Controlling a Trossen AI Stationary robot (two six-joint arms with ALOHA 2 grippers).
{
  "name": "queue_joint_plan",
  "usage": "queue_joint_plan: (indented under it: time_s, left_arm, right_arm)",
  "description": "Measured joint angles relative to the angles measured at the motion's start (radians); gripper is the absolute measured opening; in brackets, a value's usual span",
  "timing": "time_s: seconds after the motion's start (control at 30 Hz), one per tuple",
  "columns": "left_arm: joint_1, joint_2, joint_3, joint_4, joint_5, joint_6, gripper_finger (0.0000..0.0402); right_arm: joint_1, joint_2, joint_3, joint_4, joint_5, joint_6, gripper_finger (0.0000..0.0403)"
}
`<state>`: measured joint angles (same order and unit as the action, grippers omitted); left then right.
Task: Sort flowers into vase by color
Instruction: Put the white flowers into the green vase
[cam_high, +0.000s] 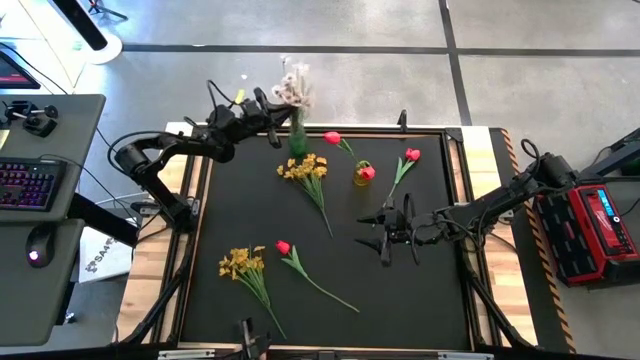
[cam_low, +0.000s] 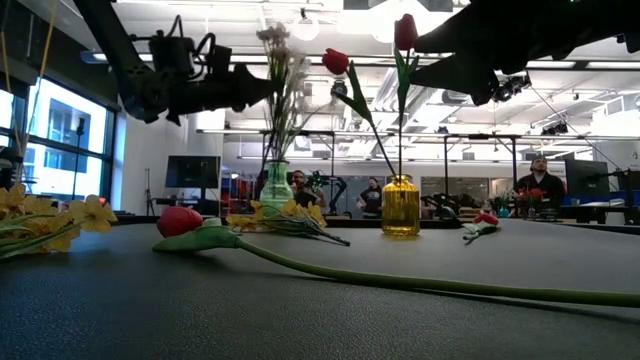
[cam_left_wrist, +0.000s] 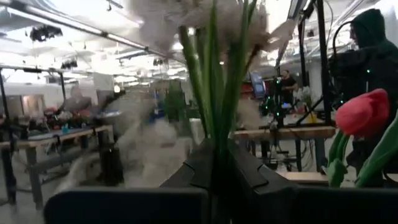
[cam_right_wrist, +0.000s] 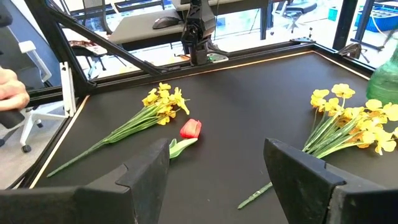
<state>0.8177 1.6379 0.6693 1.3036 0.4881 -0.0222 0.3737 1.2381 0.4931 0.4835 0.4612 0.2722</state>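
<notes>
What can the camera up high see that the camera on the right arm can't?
Only the high view shows the left pincer shut on the white flowers above the green vase, and the yellow vase holding a red tulip.

Only the right wrist view shows a person's hand beyond the table's edge.

Both show the open right pincer, the lying red tulip and the two yellow bunches.
</notes>
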Motion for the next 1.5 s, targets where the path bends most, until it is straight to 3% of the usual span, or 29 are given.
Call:
queue_joint_plan:
  time_s: [0.33, 0.57, 1.0, 1.27, 1.5]
  left_arm:
    - [-0.003, -0.004, 0.0, 0.061, 0.008, -0.058, 0.0031]
    - [-0.003, -0.069, 0.0, 0.09, 0.005, -0.086, 0.0005]
    - [-0.016, -0.07, -0.001, 0.183, -0.053, -0.143, 0.0001]
    - [-0.03, 0.052, -0.001, 0.267, -0.05, -0.178, 0.0001]
    - [-0.029, 0.083, 0.005, 0.266, -0.053, -0.185, 0.0001]
  right_arm:
    - [0.0, 0.0, 0.0, 0.0, 0.0, -0.002, 0.0247]
    - [0.0, 0.0, 0.0, 0.0, 0.0, -0.003, 0.0247]
    - [0.0, 0.0, 0.0, 0.0, 0.0, -0.003, 0.0247]
    - [0.0, 0.0, 0.0, 0.001, 0.0, -0.001, 0.0247]
    - [0.0, 0.0, 0.0, 0.002, 0.0, -0.004, 0.0247]
